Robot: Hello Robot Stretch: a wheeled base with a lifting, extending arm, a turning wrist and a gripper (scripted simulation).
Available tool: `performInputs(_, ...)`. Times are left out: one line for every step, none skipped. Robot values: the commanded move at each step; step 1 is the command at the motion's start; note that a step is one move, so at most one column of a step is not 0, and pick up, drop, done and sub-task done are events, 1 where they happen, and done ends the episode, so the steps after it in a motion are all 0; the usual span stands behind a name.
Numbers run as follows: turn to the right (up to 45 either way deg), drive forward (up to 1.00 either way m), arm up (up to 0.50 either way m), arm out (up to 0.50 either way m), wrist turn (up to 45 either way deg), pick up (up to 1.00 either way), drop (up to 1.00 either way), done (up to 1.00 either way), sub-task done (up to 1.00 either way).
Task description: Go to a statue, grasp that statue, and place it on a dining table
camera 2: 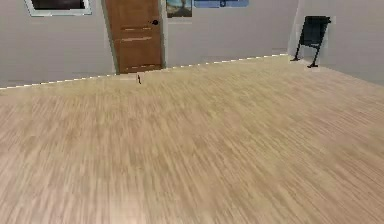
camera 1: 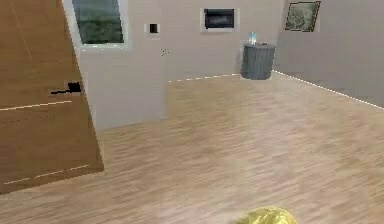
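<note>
Lump [camera 1: 268,216] — yellow-gold, rounded | forward view's bottom edge | wood floor [camera 1: 230,140]

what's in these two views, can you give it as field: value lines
floor: light wood planks
forward view, left: brown wooden door with a dark handle
forward view, back: grey round bin by the far wall, small pale blue thing on top
forward view, walls: three framed pictures, one beside the door
forward view, bottom edge: yellow rounded blob, too cut off to name
arm side view, back: second brown door in the far wall
arm side view, right: dark chair-like thing
</note>
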Motion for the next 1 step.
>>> performInputs(-42.0, 0.0, 0.0, 0.0, 0.0, 0.0, 0.0, 0.0, 0.0)
